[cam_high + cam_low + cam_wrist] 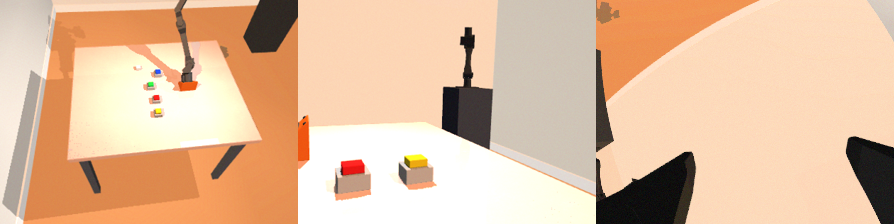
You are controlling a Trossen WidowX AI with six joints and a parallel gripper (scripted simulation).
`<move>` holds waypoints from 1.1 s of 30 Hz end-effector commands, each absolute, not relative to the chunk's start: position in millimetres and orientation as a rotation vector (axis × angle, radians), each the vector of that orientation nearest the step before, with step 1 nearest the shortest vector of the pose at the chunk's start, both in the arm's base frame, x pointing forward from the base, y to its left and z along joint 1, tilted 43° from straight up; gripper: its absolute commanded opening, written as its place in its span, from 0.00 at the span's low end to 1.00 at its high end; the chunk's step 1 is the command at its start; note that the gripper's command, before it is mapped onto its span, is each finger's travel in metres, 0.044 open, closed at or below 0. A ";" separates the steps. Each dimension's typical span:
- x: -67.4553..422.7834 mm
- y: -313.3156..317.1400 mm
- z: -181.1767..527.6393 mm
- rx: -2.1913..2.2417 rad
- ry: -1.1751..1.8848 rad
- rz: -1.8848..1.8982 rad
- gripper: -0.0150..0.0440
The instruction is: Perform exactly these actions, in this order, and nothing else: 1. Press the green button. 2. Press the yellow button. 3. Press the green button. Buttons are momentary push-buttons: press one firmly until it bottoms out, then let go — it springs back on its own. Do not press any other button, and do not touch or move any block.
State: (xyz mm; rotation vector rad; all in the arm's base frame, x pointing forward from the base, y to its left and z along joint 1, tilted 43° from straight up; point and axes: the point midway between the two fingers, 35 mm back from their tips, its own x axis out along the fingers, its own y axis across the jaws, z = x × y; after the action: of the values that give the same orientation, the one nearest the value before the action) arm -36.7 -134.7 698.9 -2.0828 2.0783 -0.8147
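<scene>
Step one looks unstarted; the gripper hovers with fingers spread wide and holding nothing, well apart from the green button; the next move calls for crossing toward it, avoiding the blue button just beyond

- Top view looks steeply down from high, taking in the whole table.
- Exterior view sits low at table height, close to the red button and yellow button, both also in top view.
- Wrist view looks close onto the tabletop.
</scene>
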 end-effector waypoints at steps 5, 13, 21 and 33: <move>-89.1 -106.6 710.4 -1.907 2.044 -1.172 0.93; -195.8 7.6 725.8 -1.512 1.774 -2.053 0.93; -250.4 169.5 692.8 -1.129 1.365 -2.870 0.93; -197.5 391.3 565.6 -0.604 0.441 -3.862 0.93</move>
State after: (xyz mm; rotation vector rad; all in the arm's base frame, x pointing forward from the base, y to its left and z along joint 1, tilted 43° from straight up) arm -217.7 351.2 599.3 -0.7116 0.6755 -3.6864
